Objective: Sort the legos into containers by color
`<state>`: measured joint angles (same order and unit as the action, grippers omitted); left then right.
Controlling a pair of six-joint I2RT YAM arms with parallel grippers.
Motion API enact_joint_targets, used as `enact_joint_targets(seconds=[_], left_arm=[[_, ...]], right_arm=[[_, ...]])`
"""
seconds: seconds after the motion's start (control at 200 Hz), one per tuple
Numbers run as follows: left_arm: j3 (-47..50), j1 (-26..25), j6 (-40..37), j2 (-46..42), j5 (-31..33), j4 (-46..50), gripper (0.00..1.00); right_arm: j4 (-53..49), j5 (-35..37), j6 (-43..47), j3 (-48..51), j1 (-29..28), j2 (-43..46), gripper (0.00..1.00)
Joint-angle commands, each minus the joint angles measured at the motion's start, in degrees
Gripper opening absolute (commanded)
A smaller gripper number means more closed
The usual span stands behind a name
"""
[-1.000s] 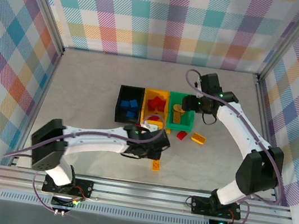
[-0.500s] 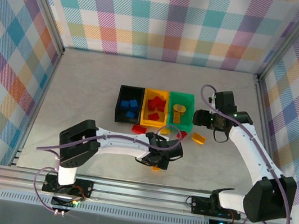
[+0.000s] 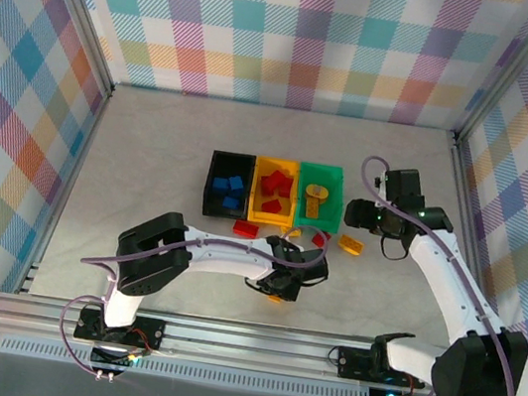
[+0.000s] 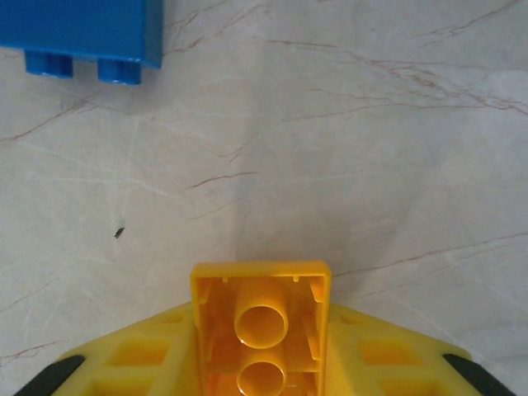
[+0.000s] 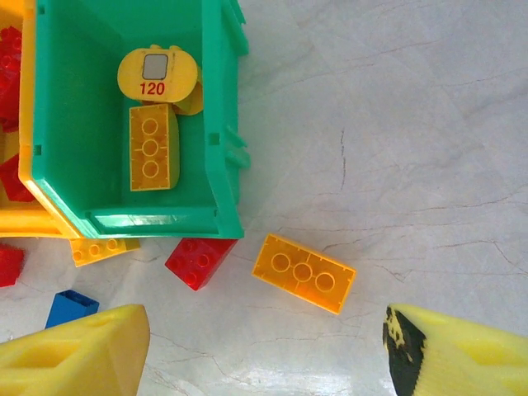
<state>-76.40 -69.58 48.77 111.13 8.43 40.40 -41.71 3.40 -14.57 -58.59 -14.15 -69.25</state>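
My left gripper (image 4: 261,346) is shut on a yellow-orange lego (image 4: 261,289), held low over the table with its hollow underside facing the camera. From above, that gripper (image 3: 280,286) sits in front of the bins. My right gripper (image 5: 266,338) is open and hangs above a loose yellow-orange lego (image 5: 304,273) that lies beside a red lego (image 5: 200,260). The black container (image 3: 210,182) holds blue legos, the yellow-orange container (image 3: 278,163) red ones, and the green container (image 5: 219,124) a yellow-orange brick (image 5: 151,147).
A round yellow piece marked 120 (image 5: 158,73) lies in the green container. Loose in front of the containers lie a small yellow lego (image 5: 97,250), a blue lego (image 5: 70,307), the same or another blue lego (image 4: 82,37), and a red one (image 3: 245,228).
My left gripper has closed on the yellow-orange lego near the table's front. My right arm has left the green container and moved right and nearer, over the loose yellow-orange lego.
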Motion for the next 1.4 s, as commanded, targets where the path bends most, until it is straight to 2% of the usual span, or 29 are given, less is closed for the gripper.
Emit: enact_joint_targets(seconds=[0.0,0.205,0.525,0.65,0.76,1.135,1.245,1.28,1.335,1.395], left_arm=[[-2.9,0.3,-1.9,0.9,0.5,2.4,0.3],[-8.9,4.2,-7.9,0.1,3.0,6.0,0.26],[-27.7,13.2,-18.6,5.3,5.4,9.3,0.26],[-32.3,16.1,-22.0,7.9,2.6,6.0,0.26],[-35.5,17.6,-24.2,10.3,2.9,2.7,0.27],[-45.2,21.2,-25.4,20.3,0.1,-2.9,0.27],[-47.9,21.7,-25.3,22.3,0.4,-1.8,0.37],[-48.1,21.9,-25.3,22.4,0.5,-1.9,0.44],[-48.0,22.2,-25.5,22.4,0.1,-2.2,0.58],[-47.7,22.6,-25.5,21.7,-0.1,-2.1,0.63]], right_arm=[[-1.5,-0.2,-0.6,1.3,0.8,1.4,0.75],[-1.8,0.0,-1.8,2.4,2.6,2.4,0.76],[-1.1,-1.1,-3.8,4.6,4.5,2.1,0.76],[-0.5,-1.9,-4.6,6.0,4.4,1.5,0.76],[0.5,-2.7,-5.4,7.4,4.4,1.1,0.76],[1.9,-5.8,-7.5,10.6,4.4,-3.5,0.76],[2.3,-5.8,-7.5,11.1,4.4,-4.5,0.77],[2.4,-5.8,-7.4,11.1,4.4,-4.6,0.77],[2.6,-5.7,-7.3,11.1,4.4,-4.6,0.78],[3.2,-6.2,-7.0,10.9,4.4,-4.6,0.8]])
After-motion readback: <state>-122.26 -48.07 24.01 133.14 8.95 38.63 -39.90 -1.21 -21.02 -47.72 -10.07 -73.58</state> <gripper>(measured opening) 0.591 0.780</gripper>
